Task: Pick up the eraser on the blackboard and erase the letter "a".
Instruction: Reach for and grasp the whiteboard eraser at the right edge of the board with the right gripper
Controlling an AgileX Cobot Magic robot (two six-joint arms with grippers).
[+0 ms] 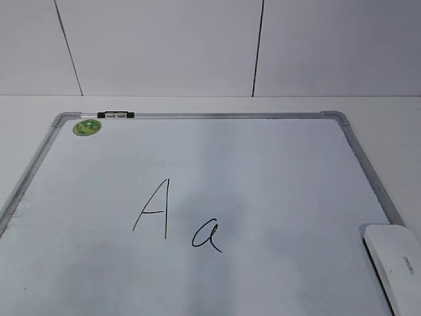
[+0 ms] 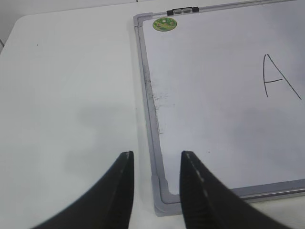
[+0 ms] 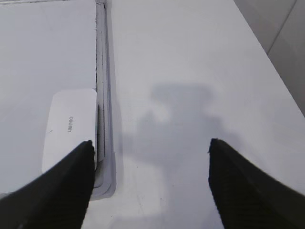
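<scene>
Tabletop (image 1: 20, 131) in white carries the blackboard (image 1: 263, 171), a white wipe-off board in a silver-grey frame that fills most of the exterior view.

At the board's far left corner sits a round green sticker (image 1: 86, 128), and just right of it a small black and clear clip (image 1: 115, 115) lies on the far frame rail. Dark smudges run along the inside of the left frame rail in the left wrist view.

The left gripper (image 2: 155, 160) hangs over the board's near left corner, one black finger over the bare table and the other over the frame corner. Its fingers stand a narrow way apart, with nothing between them.

Near the middle of the board is a tall capital "A" (image 1: 154, 209), and just right of it, slightly nearer, the letter "a" (image 1: 206, 236) in thin black marker, whole and unsmeared.

The eraser (image 1: 398, 263) lies flat on the board at its near right corner, white side up, its long side touching the inside of the right frame rail.

The right gripper (image 3: 150, 148) hangs above the table just right of that rail. Its fingers are spread wide, the left finger (image 3: 57, 195) overlapping the eraser's near end in the wrist view, gripping nothing.
</scene>
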